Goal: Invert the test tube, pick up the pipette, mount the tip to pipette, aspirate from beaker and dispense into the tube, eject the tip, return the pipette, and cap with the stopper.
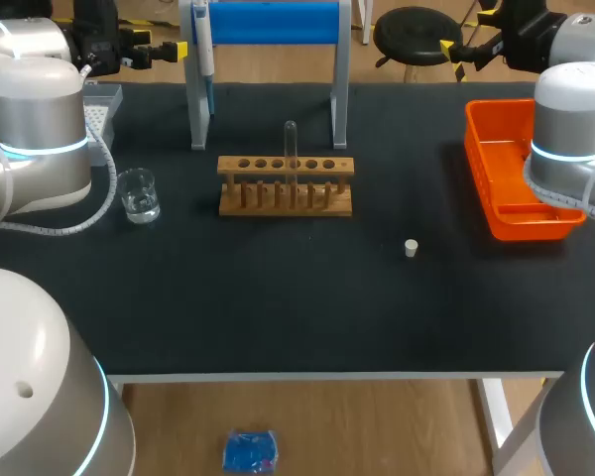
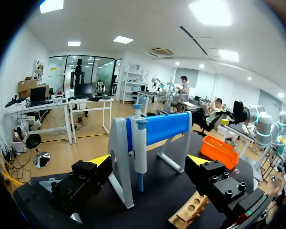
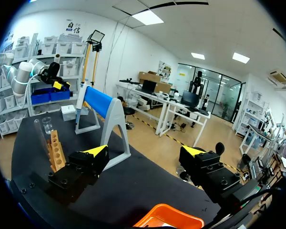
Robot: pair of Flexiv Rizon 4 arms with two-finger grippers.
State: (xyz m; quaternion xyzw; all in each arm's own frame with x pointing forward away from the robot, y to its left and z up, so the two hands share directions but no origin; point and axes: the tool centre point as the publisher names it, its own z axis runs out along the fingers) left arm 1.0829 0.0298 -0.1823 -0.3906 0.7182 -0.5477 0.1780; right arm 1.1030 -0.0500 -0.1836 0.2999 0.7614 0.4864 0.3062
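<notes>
**Q:** Where does the test tube (image 1: 291,149) stand, and how does it lie?

**A:** It stands upside down in the wooden rack (image 1: 278,210) at mid-tabletop (image 1: 278,307). Its long axis is vertical, and the rack's row of holes runs from 9 to 3 o'clock.

**Q:** Which hand is nearer?

**A:** In the head view the tube lies at about 4 o'clock from the left hand (image 2: 150,161) and about 8 o'clock from the right hand (image 3: 145,151). The left appears the nearer. Both hands are released, fingers spread, grasping nothing.

**Q:** What room is there for the lift?

**A:** The space above the tube looks free. The pipette stand (image 1: 268,22) rises at 12 o'clock of the rack, close behind it. The beaker (image 1: 139,194) sits at 9 o'clock and the stopper (image 1: 411,248) at 4 o'clock, both well apart. A straight upward pull probably suits.
</notes>
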